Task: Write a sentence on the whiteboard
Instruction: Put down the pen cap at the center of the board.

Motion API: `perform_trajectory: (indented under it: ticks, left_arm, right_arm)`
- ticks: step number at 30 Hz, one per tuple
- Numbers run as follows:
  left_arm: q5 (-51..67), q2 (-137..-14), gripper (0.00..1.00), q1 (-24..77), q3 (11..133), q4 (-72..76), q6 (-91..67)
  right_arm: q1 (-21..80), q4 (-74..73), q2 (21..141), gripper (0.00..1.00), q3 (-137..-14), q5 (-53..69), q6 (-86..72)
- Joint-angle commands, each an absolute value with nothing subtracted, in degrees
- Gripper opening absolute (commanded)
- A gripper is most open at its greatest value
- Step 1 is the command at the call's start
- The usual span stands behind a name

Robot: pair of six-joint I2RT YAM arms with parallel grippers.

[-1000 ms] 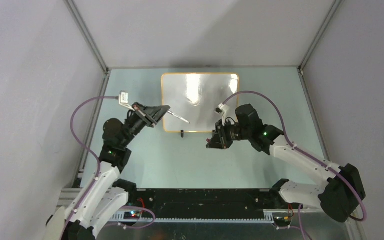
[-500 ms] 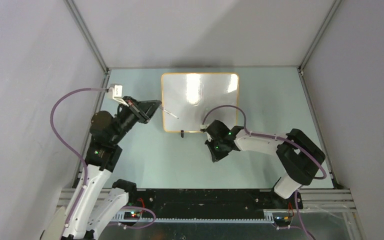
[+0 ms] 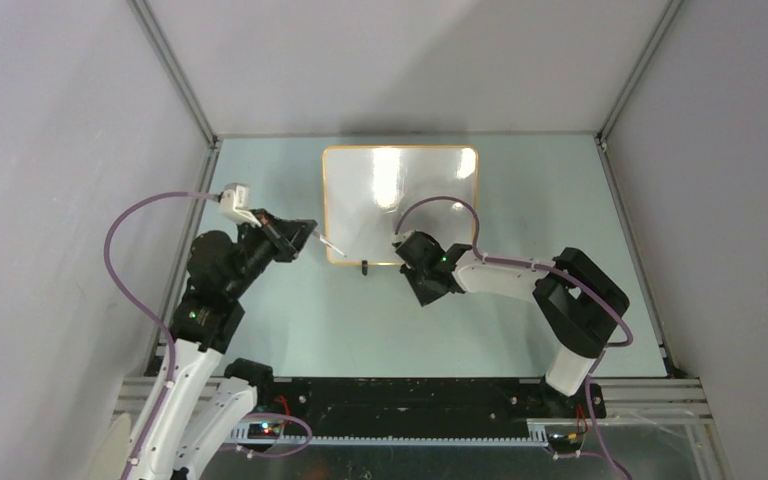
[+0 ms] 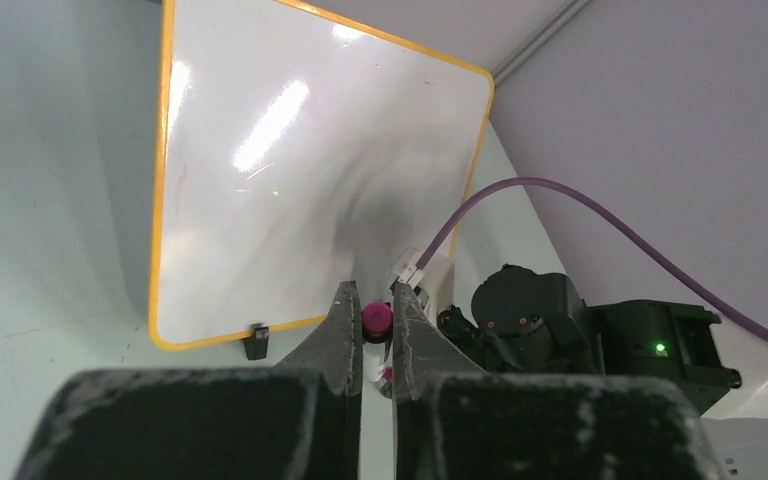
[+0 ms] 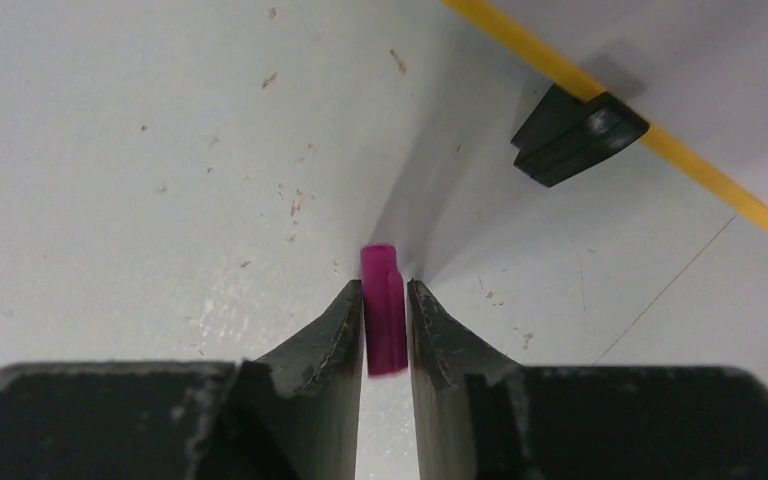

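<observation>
Upright on the table (image 3: 290, 330) at its far middle: the whiteboard (image 3: 400, 205), orange frame, blank apart from glare, one black foot (image 3: 364, 267) showing at the near edge. Stands face out and square to both arms, probably to leave the whole face open to a stroke. Just off the near left corner, the left gripper (image 4: 372, 305), clamped tight on the marker (image 3: 331, 243), holding it aslant with the thin end over the frame. Looks like a writing hold, pen leading and wrist behind. Near the foot, low over bare table, the right gripper (image 5: 385, 295), fingers (image 5: 330, 340) close on either side of a magenta cap (image 5: 384, 320). Cannot tell whether pinching it or just letting go. Seems to be parking the cap off the board to keep the writing face free. Hard to make out: the marker tip, too thin from above and hidden behind the fingers in the left wrist view, with only a round magenta end showing there; contact with the board undecided. Cut off in the right wrist view: nearly all of the board, leaving only a strip of frame and a foot.
</observation>
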State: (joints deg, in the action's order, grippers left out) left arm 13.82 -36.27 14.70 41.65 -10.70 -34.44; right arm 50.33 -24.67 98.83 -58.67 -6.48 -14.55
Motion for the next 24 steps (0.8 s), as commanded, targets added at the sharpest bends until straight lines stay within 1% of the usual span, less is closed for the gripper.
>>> perform_trajectory:
  ticks: [1,2,5,12,15,19,24]
  left_arm:
    - [12.77,-35.64,0.0,14.34,41.91,-11.55,-32.46]
    - [12.76,-35.62,0.0,14.33,41.92,-11.57,-32.4]
    - [13.08,-35.96,0.0,14.38,41.8,-11.41,-32.46]
    - [13.72,-36.19,0.0,14.39,41.78,-11.07,-32.56]
    - [14.36,-36.45,0.0,14.33,41.96,-10.85,-32.59]
    - [16.11,-37.24,0.0,14.34,42.23,-10.46,-32.81]
    - [20.81,-39.25,0.0,14.35,43.61,-10.29,-32.83]
  right_arm:
    - [50.84,-24.82,99.87,0.29,-61.74,-10.57,-14.6]
    - [50.82,-24.9,99.81,0.33,-61.84,-10.65,-14.62]
    - [50.85,-25.0,99.26,0.38,-61.9,-10.76,-14.6]
    - [50.8,-25.38,97.82,0.4,-61.95,-10.33,-14.44]
    - [50.82,-25.41,96.47,0.45,-61.92,-8.85,-13.87]
    - [50.67,-24.96,92.73,0.52,-61.96,-3.85,-12.48]
    - [49.43,-24.7,84.59,0.57,-61.96,3.54,-10.87]
